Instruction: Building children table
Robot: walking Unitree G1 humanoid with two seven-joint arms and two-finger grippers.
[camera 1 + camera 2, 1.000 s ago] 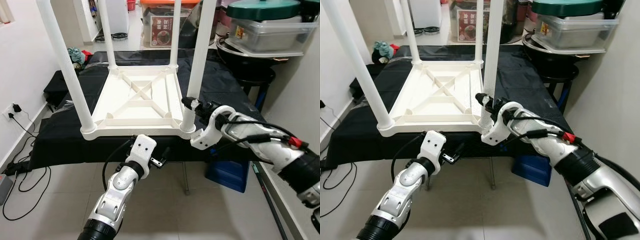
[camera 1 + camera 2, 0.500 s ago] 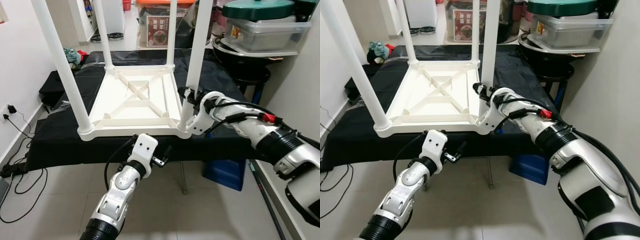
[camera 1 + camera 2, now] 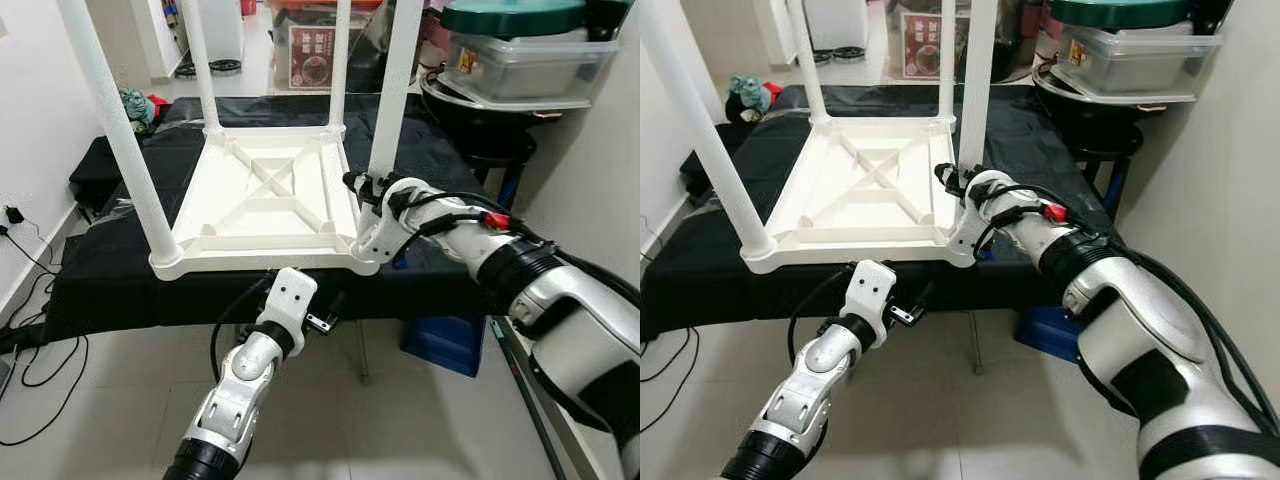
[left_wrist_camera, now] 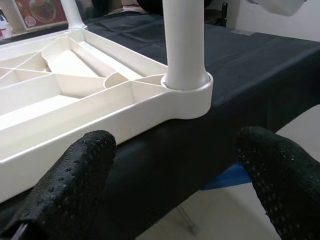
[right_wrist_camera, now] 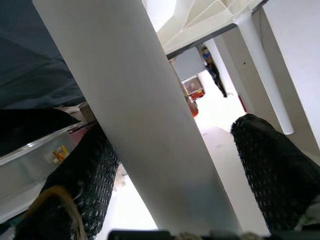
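Observation:
The white children's table point(image 3: 265, 205) lies upside down on a black-covered bench, all its legs pointing up. My right gripper point(image 3: 368, 190) is at the near right leg point(image 3: 392, 90), just above its socket. In the right wrist view the leg point(image 5: 135, 115) stands between the two black fingers point(image 5: 85, 175): one touches it, the other stays apart, so the gripper is open. My left gripper point(image 3: 325, 310) is at the bench's front edge, open and holding nothing. Its fingers point(image 4: 75, 180) point at the near right corner socket point(image 4: 186, 90).
The black-covered bench point(image 3: 110, 290) carries the table. A blue box point(image 3: 440, 335) sits on the floor under its right end. Stacked tubs with a green lid point(image 3: 520, 60) stand on a pan on a black stool at the right, by the wall. Cables point(image 3: 30, 330) trail on the floor at left.
The camera has shifted slightly. My right gripper has reached further in, from beside the near right leg to around it. The left arm has stayed put.

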